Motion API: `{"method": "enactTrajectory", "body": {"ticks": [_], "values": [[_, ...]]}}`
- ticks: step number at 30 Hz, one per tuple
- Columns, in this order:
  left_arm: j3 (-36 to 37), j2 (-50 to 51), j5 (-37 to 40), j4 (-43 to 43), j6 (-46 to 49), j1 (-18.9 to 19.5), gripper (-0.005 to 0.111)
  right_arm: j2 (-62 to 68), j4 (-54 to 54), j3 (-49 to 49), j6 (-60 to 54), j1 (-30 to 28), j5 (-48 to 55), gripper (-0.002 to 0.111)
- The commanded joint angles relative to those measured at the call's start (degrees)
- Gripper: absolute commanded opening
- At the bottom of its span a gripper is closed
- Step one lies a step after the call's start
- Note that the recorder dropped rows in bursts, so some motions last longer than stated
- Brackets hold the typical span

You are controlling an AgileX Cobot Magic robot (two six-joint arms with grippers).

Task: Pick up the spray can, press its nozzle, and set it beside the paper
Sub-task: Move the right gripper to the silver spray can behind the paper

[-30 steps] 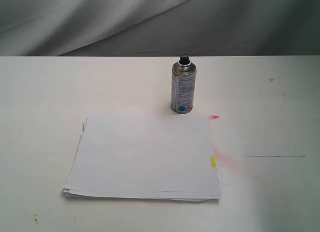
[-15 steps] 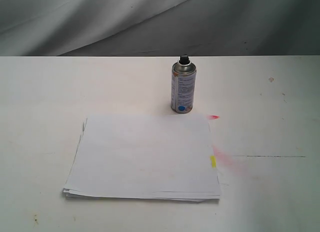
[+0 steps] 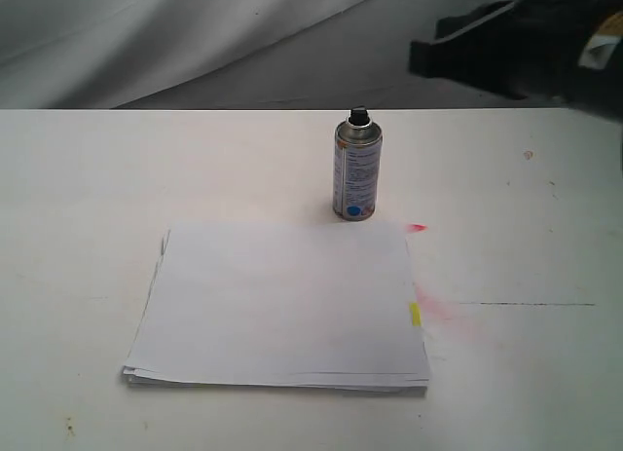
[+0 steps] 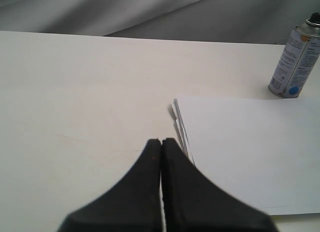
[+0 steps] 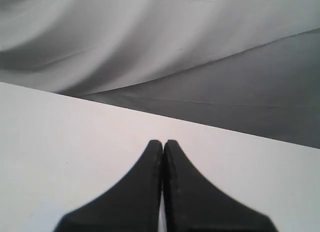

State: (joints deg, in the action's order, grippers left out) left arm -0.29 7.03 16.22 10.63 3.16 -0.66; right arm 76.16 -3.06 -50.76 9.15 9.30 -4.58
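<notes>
The silver spray can stands upright on the white table, just behind the far right corner of the paper; its black nozzle points up. The left wrist view also shows the spray can and the paper. My left gripper is shut and empty, hovering near the paper's fanned corner. My right gripper is shut and empty over bare table near the back edge. In the exterior view the right arm shows as a dark blurred shape at the top right, above and right of the can.
A yellow tab sticks out of the paper's right edge. Pink spray stains mark the table to its right, with a red mark near the can. A grey cloth backdrop hangs behind the table.
The right arm has come into the exterior view at the top right. The can and the paper have not moved.
</notes>
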Motion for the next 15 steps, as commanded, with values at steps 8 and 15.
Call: {"method": "enactTrajectory", "body": {"ticks": [8, 15], "values": [[0.3, -0.1, -0.2, -0.1, 0.2, -0.2, 0.000, 15.0, -0.3, 12.3, 0.3, 3.9, -27.9, 0.000], [0.3, -0.1, -0.2, -0.1, 0.2, -0.2, 0.000, 23.1, 0.2, 20.0, 0.0, 3.9, -46.5, 0.000]]}}
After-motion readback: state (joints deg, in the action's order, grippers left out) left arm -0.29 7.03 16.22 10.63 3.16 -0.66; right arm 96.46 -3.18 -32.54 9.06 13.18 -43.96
